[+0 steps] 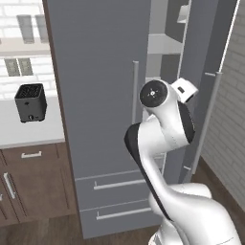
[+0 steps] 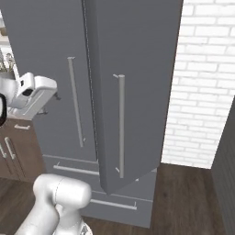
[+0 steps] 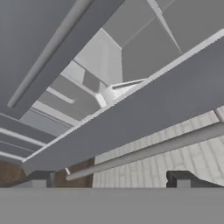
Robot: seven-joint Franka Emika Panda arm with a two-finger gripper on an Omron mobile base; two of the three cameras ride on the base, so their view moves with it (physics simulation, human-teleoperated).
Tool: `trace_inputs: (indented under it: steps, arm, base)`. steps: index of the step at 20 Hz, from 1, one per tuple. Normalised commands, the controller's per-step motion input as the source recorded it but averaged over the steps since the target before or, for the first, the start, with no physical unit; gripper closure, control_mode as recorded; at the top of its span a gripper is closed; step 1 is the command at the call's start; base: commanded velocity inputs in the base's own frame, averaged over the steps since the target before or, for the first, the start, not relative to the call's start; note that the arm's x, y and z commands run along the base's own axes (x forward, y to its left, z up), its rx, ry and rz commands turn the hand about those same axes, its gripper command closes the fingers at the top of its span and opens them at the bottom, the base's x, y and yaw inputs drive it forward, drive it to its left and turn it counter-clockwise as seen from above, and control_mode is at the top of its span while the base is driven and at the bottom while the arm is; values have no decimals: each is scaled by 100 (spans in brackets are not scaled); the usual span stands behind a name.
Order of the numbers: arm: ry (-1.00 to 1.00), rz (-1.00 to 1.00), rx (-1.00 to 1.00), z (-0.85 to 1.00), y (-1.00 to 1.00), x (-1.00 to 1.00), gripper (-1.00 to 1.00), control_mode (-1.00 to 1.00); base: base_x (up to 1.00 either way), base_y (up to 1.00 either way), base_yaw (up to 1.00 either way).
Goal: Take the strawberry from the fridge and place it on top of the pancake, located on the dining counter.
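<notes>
The grey fridge (image 1: 95,72) fills the middle of both base views. Its left door is closed and its right door (image 2: 137,69) stands ajar. Pale shelves (image 1: 165,44) show through the gap. In the hand view my gripper (image 3: 111,179) is open, its fingertips (image 3: 41,178) wide apart with nothing between them. It faces the edge of the open door (image 3: 131,118), with the door's long silver handle (image 3: 148,151) just ahead and the shelves (image 3: 100,57) beyond. My hand (image 1: 184,90) hangs at the door gap. The strawberry is hidden. The pancake and dining counter are out of view.
A black toaster (image 1: 30,102) sits on a white counter (image 1: 28,131) left of the fridge, above brown cabinets (image 1: 33,182). A white brick wall (image 2: 206,92) stands close on the right. Drawer fronts (image 1: 115,189) run below the fridge doors, above the wooden floor (image 2: 188,193).
</notes>
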Motion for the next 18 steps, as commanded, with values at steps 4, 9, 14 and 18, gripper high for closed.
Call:
trace_inputs:
  steps: [4, 9, 14, 18]
  arm:
    - [-4, 0, -4, -16, 0, 81, -100, -100]
    - [-8, 1, -4, -23, 0, 80, -100, -100]
    - [-8, 0, -3, -17, -10, 73, -100, -100]
    - [0, 0, 0, -8, -39, 42, -100, -100]
  base:
    - [0, 0, 0]
    - [0, 0, 0]
    - [0, 0, 0]
    - [0, 0, 0]
